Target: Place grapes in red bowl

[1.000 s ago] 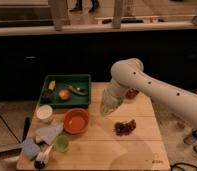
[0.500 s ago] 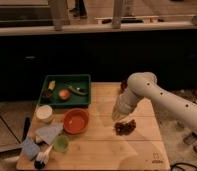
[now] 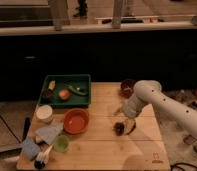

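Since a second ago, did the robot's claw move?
Yes. The claw has come down and away from the green tray, and is now right at the grapes.

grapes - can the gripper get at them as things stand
Probably yes: the gripper hangs right at the grapes on the wooden table, nothing lies between them, and the red bowl stands well apart.

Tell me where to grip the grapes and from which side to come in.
Probably best to grip across the middle of the grapes, coming straight down from above. They are a low, lumpy cluster lying flat on the wooden table, and no stem shows to pinch. The gripper hangs right at the cluster, so a top-down approach suits it.
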You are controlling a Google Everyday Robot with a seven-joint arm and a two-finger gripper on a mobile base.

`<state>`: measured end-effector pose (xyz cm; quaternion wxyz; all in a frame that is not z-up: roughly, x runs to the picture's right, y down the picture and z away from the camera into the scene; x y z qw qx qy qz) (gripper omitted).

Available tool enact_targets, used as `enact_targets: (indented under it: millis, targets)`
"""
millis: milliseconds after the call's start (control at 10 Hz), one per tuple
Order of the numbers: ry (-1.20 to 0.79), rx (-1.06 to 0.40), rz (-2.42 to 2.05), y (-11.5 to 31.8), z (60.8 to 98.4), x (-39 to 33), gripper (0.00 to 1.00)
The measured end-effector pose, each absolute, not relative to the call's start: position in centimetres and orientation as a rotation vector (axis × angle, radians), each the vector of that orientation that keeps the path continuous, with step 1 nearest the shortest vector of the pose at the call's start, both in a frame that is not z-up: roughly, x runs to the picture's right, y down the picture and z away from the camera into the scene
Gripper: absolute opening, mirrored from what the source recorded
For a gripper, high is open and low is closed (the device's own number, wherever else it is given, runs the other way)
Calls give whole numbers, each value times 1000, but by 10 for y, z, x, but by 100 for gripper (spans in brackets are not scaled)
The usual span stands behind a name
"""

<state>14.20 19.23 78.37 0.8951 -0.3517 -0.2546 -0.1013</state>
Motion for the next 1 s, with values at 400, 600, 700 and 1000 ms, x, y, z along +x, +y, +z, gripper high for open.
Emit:
enact_targets:
  millis: [400,600,700,1000]
  targets:
    - [-515,-750,-198,214,807,161,80]
    - [-512,-750,-189,220,815,168,80]
    - [-513,-750,-185,222,820,172,79]
    - [-521,-770,-180,229,832,183,53]
